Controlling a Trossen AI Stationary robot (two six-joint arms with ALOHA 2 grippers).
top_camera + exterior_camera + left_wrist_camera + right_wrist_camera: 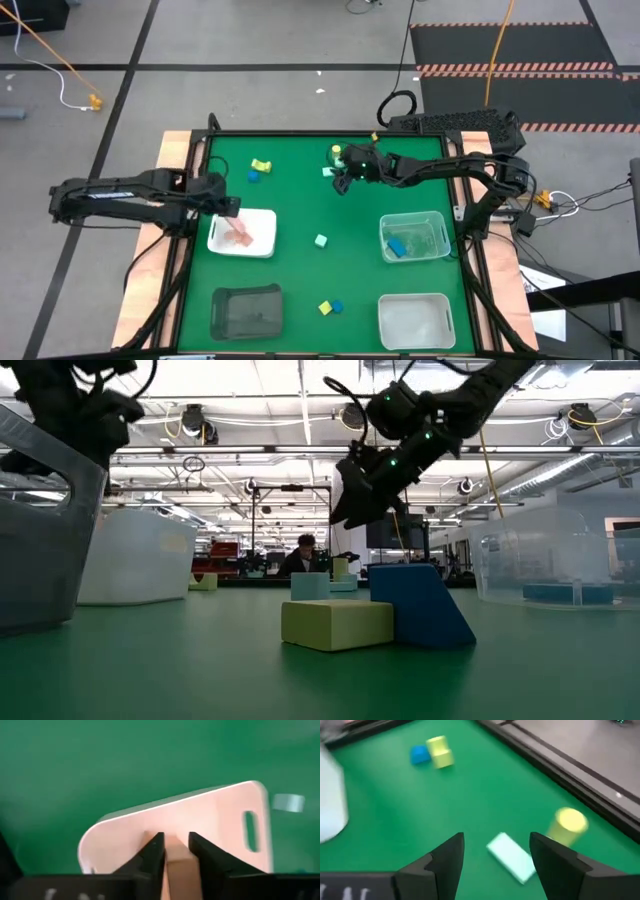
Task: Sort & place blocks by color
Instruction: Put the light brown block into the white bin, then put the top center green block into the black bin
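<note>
My left gripper [175, 837] hangs over the white tray [210, 815] at the table's left, shut on a salmon pink block [177, 862]. More pink blocks [241, 234] lie flat in that tray. My right gripper [497, 840] stands open above the far middle of the table. Its fingers are on either side of a pale mint bar [512, 857] that lies flat on the green mat, and they do not touch it. A yellow cylinder [567, 825] stands just beyond the bar. My left gripper pinches the salmon pink block by two opposite sides [176, 851] between its two fingers. The fingers slant down from the table's left side. The block sits over the white tray; whether its lower end touches the tray, I cannot tell.
A yellow block [261, 164] and a blue block [254, 176] lie at the far left, and a mint cube [320, 240] lies mid-table. Another yellow and blue pair [331, 307] lies near the front. A clear bin [440, 245] holds a blue block. A second clear bin [415, 322] and a dark tray [248, 310] stand at the front.
</note>
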